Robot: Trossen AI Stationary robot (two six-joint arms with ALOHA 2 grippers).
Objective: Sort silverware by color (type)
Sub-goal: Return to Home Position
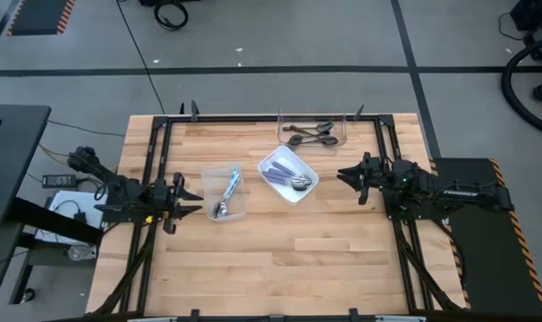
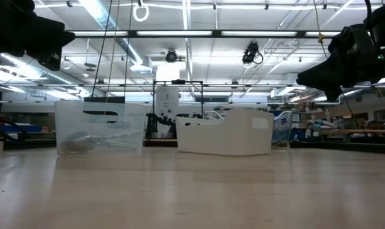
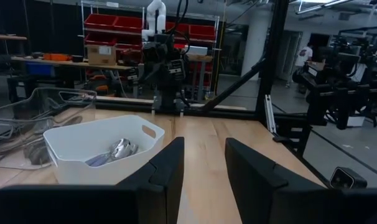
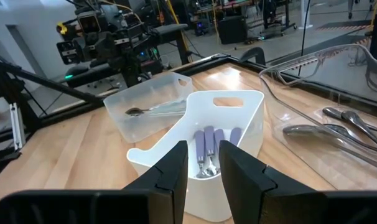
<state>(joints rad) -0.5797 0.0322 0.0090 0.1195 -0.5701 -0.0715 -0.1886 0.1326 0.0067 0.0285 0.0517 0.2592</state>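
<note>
The silverware lies sorted in three containers. Purple-handled spoons (image 4: pixel 208 149) rest in a white bin (image 1: pixel 288 174) at the table's middle. Light-blue-handled spoons (image 1: pixel 227 192) lie in a clear bin (image 1: pixel 224 193) to its left. Dark spoons (image 1: pixel 309 134) lie in a clear tray (image 1: pixel 312 131) at the far edge. My left gripper (image 3: pixel 204 168) hovers level at the table's left edge, open and empty. My right gripper (image 4: pixel 204 165) hovers level at the right edge, open and empty, facing the white bin.
A black frame (image 1: pixel 271 119) runs around the wooden table top (image 1: pixel 280 259), with rails along both sides. Bare wood stretches across the near half. Cables and a power brick (image 1: pixel 61 181) lie beside the left arm's base.
</note>
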